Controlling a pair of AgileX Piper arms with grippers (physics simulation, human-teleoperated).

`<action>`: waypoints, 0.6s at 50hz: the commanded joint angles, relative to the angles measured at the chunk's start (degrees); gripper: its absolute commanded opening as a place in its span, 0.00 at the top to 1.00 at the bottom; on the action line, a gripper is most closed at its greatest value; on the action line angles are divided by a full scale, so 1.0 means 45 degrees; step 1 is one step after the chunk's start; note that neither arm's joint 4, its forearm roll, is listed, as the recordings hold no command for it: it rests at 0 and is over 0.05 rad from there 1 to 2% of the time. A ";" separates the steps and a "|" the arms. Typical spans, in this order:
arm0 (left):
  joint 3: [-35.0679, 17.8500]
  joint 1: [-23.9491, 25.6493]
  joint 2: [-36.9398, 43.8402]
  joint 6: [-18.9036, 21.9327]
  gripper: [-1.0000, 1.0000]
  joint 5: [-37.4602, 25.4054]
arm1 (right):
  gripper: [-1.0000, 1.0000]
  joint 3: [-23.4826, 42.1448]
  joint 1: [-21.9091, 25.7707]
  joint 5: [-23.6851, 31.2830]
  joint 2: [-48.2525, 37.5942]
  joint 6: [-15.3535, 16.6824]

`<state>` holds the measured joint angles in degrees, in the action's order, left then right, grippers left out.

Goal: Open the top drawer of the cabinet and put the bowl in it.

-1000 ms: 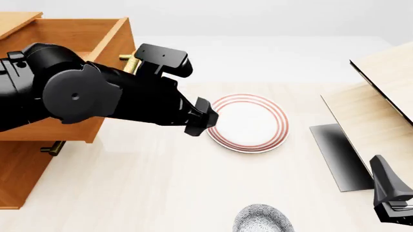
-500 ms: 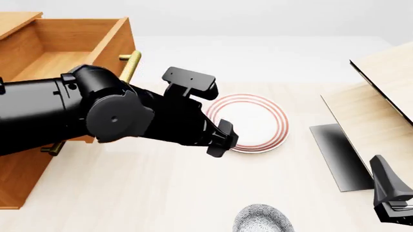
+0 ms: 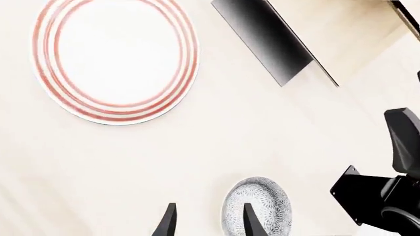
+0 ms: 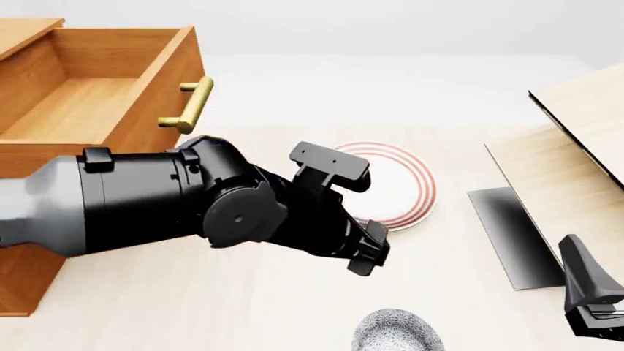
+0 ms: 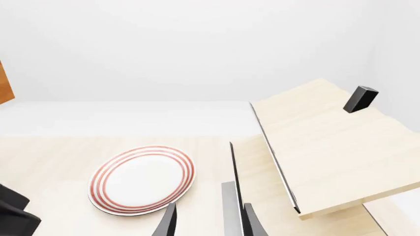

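Speckled blue-grey on white, the bowl point(image 4: 398, 330) sits on the pale surface point(image 4: 215, 300) at the near edge of the front view, only its far part showing there, apart from the red-ringed plate point(image 4: 405, 191) beyond it. The top drawer point(image 4: 93, 95) of the cabinet point(image 4: 29, 248) already stands pulled out, its wooden floor bare and its brass handle point(image 4: 187, 104) free, so the step in hand appears to be picking up the bowl. The left tool point(image 3: 208, 223) hovers just beyond the bowl, with its fingers point(image 3: 253, 222) parted to a moderate gap and nothing between them; in the left wrist view one fingertip overlaps the bowl's near rim while the other lies off to its side. To do this well, I would bring the tool squarely over one wall of the bowl, so that one finger goes inside and the other outside, then descend and close on the rim. Centring over the whole bowl looks unwise, since the bowl appears wider than the gap. The carry should rise high enough to clear the drawer's front panel. The right tool point(image 5: 208, 222) rests far to the right beside the pale wood structure point(image 4: 575, 146), its fingers slightly apart and empty, well clear of the work.
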<state>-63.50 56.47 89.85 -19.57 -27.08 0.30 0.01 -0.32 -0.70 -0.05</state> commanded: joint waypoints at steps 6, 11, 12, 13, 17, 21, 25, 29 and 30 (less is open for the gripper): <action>-0.0379 0.0800 0.1352 -0.0678 0.00 0.0068 | 0.00 -0.0012 -0.0002 0.0016 0.0033 0.0001; -0.0350 0.0945 0.1632 -0.0865 0.00 0.0164 | 0.00 -0.0012 0.0000 0.0016 0.0034 0.0004; -0.0388 0.0947 0.1683 -0.0800 0.00 0.0148 | 0.00 -0.0012 0.0000 0.0015 0.0028 0.0006; -0.0426 0.0969 0.1734 -0.0775 0.00 0.0141 | 0.00 -0.0012 0.0003 0.0015 0.0028 0.0003; -0.0363 0.1041 0.1864 -0.0976 0.00 0.0284 | 0.00 -0.0012 0.0003 0.0015 0.0029 0.0006; -0.0089 0.0914 0.1828 -0.0969 0.00 0.0454 | 0.00 -0.0012 -0.0001 0.0015 0.0030 0.0004; -0.0007 0.0885 0.1909 -0.0996 0.00 0.0555 | 0.00 -0.0012 0.0001 0.0015 0.0030 0.0006; 0.0055 0.0915 0.2077 -0.1110 0.00 0.0720 | 0.00 -0.0012 -0.0001 0.0016 0.0031 0.0006; 0.0020 0.0973 0.2156 -0.1163 0.00 0.0738 | 0.00 -0.0012 0.0001 0.0015 0.0030 0.0008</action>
<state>-64.00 60.39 98.01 -23.80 -24.96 0.30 0.00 -0.32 -0.70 -0.05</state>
